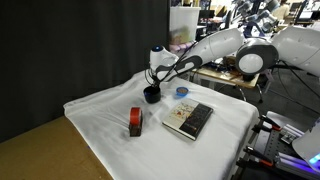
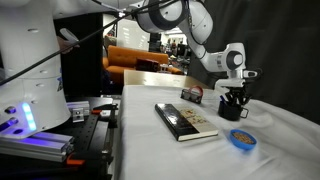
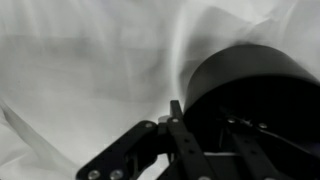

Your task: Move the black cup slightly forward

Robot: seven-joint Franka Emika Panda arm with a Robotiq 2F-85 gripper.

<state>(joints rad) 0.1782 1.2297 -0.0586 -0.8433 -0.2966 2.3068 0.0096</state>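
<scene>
The black cup (image 1: 152, 96) (image 2: 234, 110) stands upright on the white cloth, at the far side of the table in both exterior views. My gripper (image 1: 153, 87) (image 2: 235, 94) reaches down onto it from above. In the wrist view the cup (image 3: 255, 85) fills the right half. The gripper (image 3: 204, 114) straddles the cup's rim. One finger (image 3: 176, 108) is just outside the wall and the other is inside the mouth. The jaws stand a little apart, wider than the wall between them. The cup's bottom is hidden in shadow.
A red-and-black tape dispenser (image 1: 135, 121) (image 2: 192, 94) stands near the cup. A book (image 1: 187, 118) (image 2: 185, 120) lies flat on the wrinkled white cloth (image 1: 100, 110). A small blue bowl (image 1: 182, 92) (image 2: 241, 138) lies beside the cup. The table's edges drop off close by.
</scene>
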